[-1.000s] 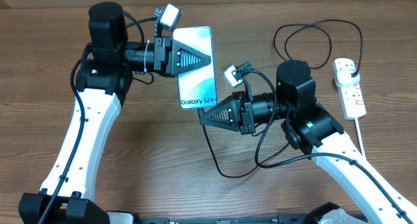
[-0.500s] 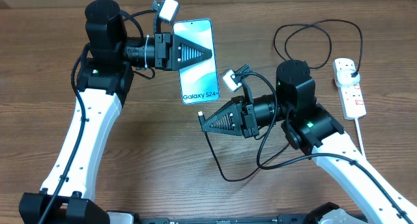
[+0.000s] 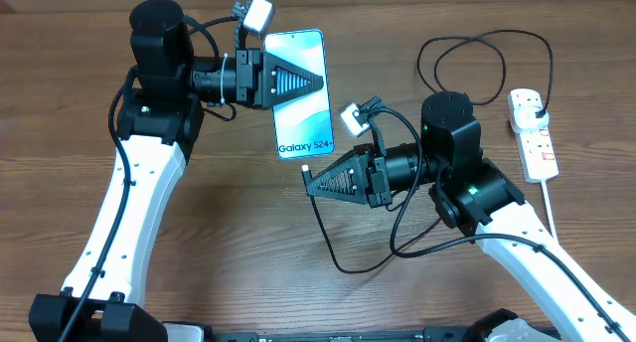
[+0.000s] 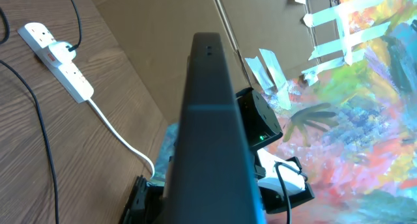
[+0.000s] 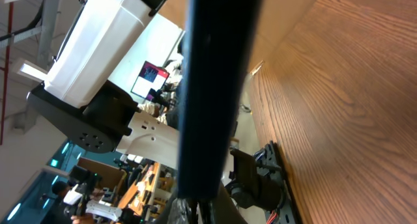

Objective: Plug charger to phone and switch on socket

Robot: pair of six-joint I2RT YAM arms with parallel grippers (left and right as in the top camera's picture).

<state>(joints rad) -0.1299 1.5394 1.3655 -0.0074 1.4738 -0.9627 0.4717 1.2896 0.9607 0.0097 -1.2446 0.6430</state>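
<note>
2 grippers are clamped shut: left gripper (image 3: 320, 84) on phone (image 3: 308, 118), right gripper (image 3: 308, 181) on charger (image 3: 324, 233); its tip should be fed squarely toward 12 o'clock.

Far right: the socket (image 3: 534, 133) lies at 3 o'clock on the desk (image 3: 229, 223). The charger (image 3: 538, 107) is plugged into its 12 o'clock end, and the white cord (image 3: 550, 198) trails toward 6 o'clock.
Cable loops: one lies at 10 o'clock of the socket. Another lies on the wood at 5 o'clock of the right gripper (image 3: 308, 183), barring a low pass.
Centre: the phone (image 3: 303, 108), held in the left gripper (image 3: 318, 84), hangs just at 12 o'clock of the right jaws, leaving a narrow gap.
Open lane: bare wood at 9 o'clock of the right jaws, between the arms.
</note>
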